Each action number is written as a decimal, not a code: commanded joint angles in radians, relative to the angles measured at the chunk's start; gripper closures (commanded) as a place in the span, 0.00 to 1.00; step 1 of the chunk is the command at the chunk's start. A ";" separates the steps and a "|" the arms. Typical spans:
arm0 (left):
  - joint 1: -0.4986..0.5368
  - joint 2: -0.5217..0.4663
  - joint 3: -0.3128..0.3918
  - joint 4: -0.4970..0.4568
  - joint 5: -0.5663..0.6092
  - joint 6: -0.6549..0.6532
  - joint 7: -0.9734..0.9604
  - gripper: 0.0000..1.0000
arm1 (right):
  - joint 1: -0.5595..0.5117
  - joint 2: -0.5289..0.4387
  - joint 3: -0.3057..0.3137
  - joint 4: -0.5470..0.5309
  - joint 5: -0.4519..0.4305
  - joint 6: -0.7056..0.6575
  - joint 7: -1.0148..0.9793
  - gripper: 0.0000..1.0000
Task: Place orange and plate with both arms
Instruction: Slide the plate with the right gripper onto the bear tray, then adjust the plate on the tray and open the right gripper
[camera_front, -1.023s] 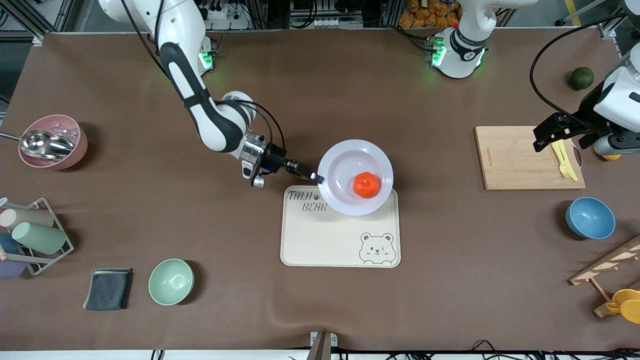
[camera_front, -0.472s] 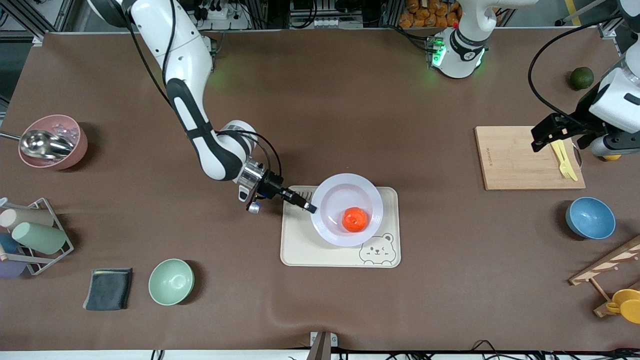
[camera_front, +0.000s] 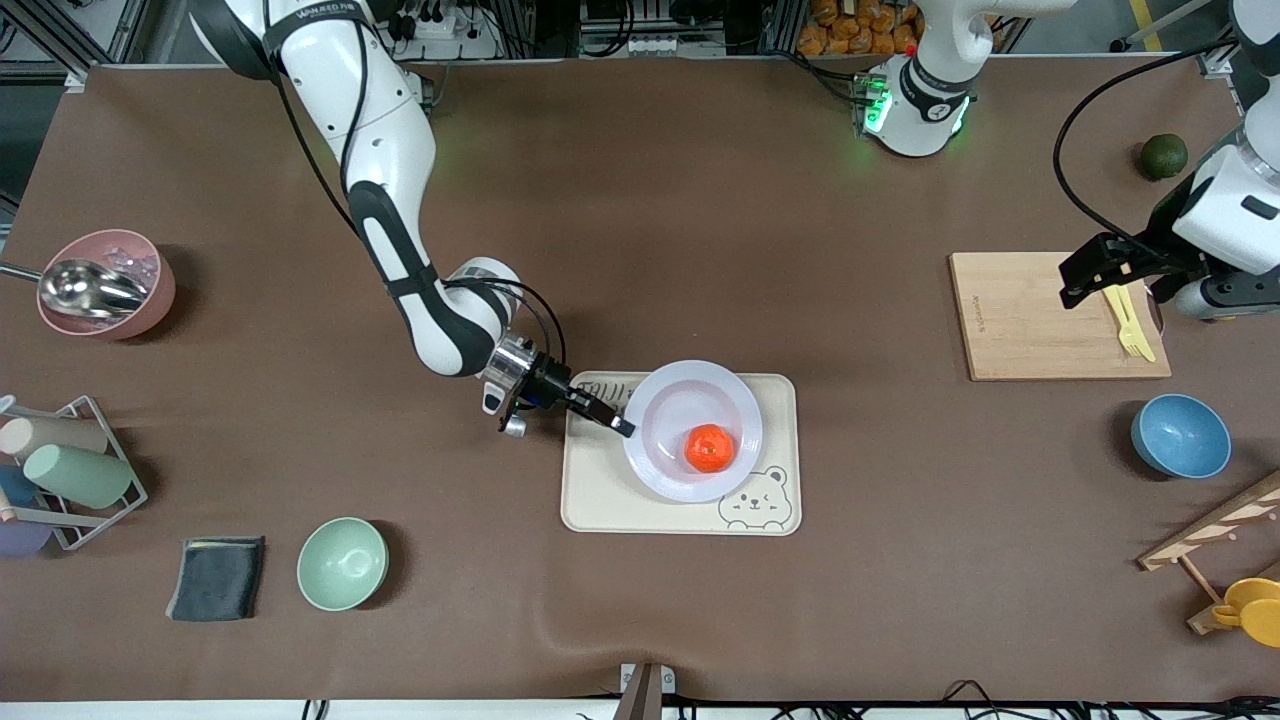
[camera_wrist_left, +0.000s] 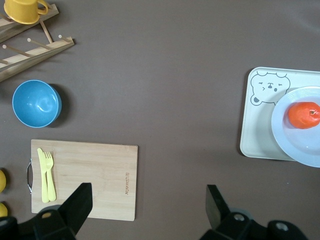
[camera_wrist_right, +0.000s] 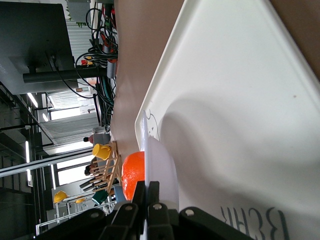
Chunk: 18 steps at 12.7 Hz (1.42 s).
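The pale lavender plate (camera_front: 665, 400) sits low over the cream bear tray (camera_front: 600, 490) with the orange (camera_front: 709, 447) in its well. My right gripper (camera_front: 622, 427) is shut on the plate's rim at the side toward the right arm's end. In the right wrist view the fingers pinch the plate's rim (camera_wrist_right: 162, 165) with the orange (camera_wrist_right: 133, 172) beside them, above the tray (camera_wrist_right: 235, 95). My left gripper (camera_front: 1090, 272) is open and empty over the wooden cutting board (camera_front: 1020, 315); its wide-apart fingers (camera_wrist_left: 76, 205) show in the left wrist view, where the orange (camera_wrist_left: 303, 115) and plate (camera_wrist_left: 300, 145) are also seen.
A yellow fork (camera_front: 1128, 322) lies on the cutting board. A blue bowl (camera_front: 1180, 435) and a wooden rack with a yellow cup (camera_front: 1250, 605) stand at the left arm's end. A mint bowl (camera_front: 342, 563), dark cloth (camera_front: 217, 578), cup rack (camera_front: 60, 475) and pink bowl with scoop (camera_front: 105, 285) are at the right arm's end. A dark green fruit (camera_front: 1163, 156) lies near the left arm.
My right gripper has carried the plate with the orange nearer the front camera and lower, to just above the bear tray. The left arm has barely moved.
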 joint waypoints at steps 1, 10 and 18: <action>0.003 -0.003 -0.007 -0.007 0.024 0.023 0.005 0.00 | -0.027 0.029 0.013 0.039 -0.009 0.005 -0.027 1.00; 0.001 -0.003 -0.009 -0.007 0.022 0.023 0.002 0.00 | -0.038 0.070 0.013 0.076 -0.009 0.008 -0.020 0.62; 0.003 -0.004 -0.009 -0.005 0.014 0.023 0.003 0.00 | -0.043 0.066 0.015 0.074 -0.165 0.073 0.090 0.61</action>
